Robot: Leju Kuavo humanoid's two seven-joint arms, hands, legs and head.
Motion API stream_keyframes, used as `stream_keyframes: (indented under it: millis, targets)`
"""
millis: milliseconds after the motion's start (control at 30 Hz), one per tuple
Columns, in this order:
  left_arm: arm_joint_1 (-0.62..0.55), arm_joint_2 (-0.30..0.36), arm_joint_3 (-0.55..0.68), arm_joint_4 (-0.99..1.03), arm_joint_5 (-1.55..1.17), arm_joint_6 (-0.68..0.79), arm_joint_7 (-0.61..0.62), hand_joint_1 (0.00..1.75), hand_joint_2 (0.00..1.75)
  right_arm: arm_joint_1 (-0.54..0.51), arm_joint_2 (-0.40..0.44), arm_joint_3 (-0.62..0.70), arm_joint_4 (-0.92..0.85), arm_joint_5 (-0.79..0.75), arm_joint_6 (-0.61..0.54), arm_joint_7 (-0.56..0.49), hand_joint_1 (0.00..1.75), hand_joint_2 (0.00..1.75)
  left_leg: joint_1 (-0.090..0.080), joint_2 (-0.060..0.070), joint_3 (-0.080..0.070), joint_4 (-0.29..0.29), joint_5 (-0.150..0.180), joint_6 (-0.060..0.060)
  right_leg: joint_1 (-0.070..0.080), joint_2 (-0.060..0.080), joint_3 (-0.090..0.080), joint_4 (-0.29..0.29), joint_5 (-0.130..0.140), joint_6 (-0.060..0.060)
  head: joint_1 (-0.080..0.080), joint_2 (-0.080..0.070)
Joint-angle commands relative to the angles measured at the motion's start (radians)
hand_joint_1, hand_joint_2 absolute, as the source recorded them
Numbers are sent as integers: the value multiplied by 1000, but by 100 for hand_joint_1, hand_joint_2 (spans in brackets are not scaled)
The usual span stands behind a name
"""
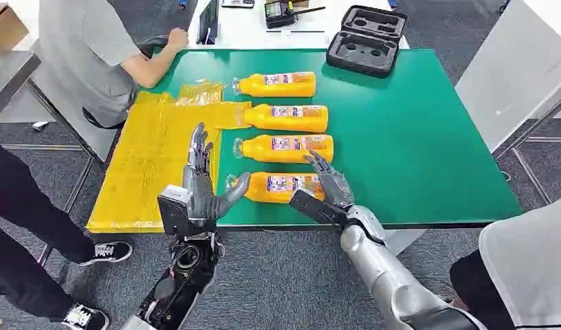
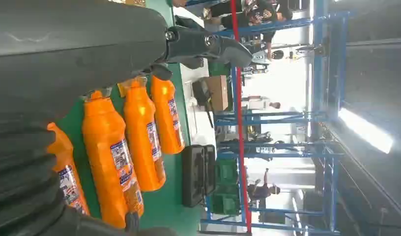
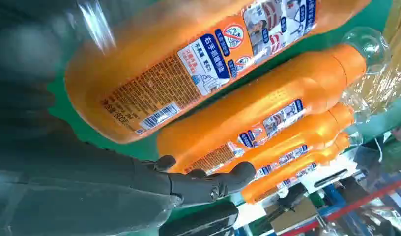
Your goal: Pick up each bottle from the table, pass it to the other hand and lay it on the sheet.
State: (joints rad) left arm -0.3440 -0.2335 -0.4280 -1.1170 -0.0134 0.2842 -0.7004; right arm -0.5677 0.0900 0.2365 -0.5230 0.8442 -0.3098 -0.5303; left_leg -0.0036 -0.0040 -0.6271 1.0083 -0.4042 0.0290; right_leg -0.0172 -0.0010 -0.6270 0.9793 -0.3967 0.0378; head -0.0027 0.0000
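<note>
Your open right robot hand [image 1: 327, 180] hovers over the nearest orange bottle [image 1: 281, 187]; a shallow grip could roll it off the desk [image 1: 415, 137].

The nearest orange bottle [image 3: 198, 64] carries a label [image 3: 215, 56] with white Chinese characters on dark blue strips, a red prohibition sign and a barcode with small print beside it, too blurred to read. Labels on the other bottles [image 3: 267, 123] are too small to read.
</note>
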Motion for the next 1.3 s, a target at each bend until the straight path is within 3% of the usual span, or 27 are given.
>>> stream_keyframes:
  millis: [33, 200, 300, 400, 500, 567, 667, 1067, 1300]
  targets:
    - [-23, -4, 24, 50, -12, 3, 2, 0, 175, -22, 12, 5, 23, -38, 2, -67, 0, 175, 1, 1, 4, 0, -2, -1, 1, 0, 4, 0, -1, -1, 0, 0]
    - [-32, -4, 7, 81, -31, 15, 2, 0, 175, 24, 24, -11, -65, -62, -51, -132, 0, 175, 1, 0, 5, -1, -2, -2, 1, 0, 5, -1, -2, -2, 0, 0]
    - [-53, 1, -30, 176, -78, 34, 2, 0, 175, 76, 22, 1, -201, -186, -54, -168, 0, 175, 1, 1, 4, -1, -2, -1, 1, 0, 4, -1, -1, -1, 0, 0]
    - [-79, 7, -91, 305, -140, 105, 2, 0, 175, 114, 7, 60, -282, -323, -67, -168, 0, 175, 1, -1, 7, -1, -2, -2, 1, -2, 7, -2, -3, -2, 0, 0]
    - [-118, 11, -170, 429, -228, 275, 2, 0, 175, 116, 8, 96, -271, -390, -77, -168, 0, 175, 1, -1, 8, -1, -3, -2, 2, -1, 9, -2, -3, -2, 0, 0]
    - [-131, 9, -196, 456, -222, 288, 2, 0, 175, 123, 8, 105, -291, -440, -81, -168, 0, 175, 2, -1, 13, -2, -4, -3, 3, -1, 13, -3, -4, -3, 0, 0]
    - [-135, 7, -230, 440, -195, 234, 2, 0, 175, 134, 4, 108, -326, -502, -93, -168, 0, 175, 1, -1, 8, -1, -3, -2, 1, -2, 8, -1, -3, -2, 0, 0]
    - [-141, 8, -237, 430, -186, 224, 2, 0, 175, 133, 3, 108, -324, -521, -93, -168, 0, 175, 1, 0, 3, -1, -1, -1, 1, -1, 3, -1, -1, -1, 0, 0]
    - [-191, -3, -203, 448, -133, 277, 2, 0, 175, 82, 3, 145, -217, -518, -70, -168, 0, 175, 1, 0, 5, 0, -2, -2, 1, 0, 5, 0, -2, -2, 0, 0]
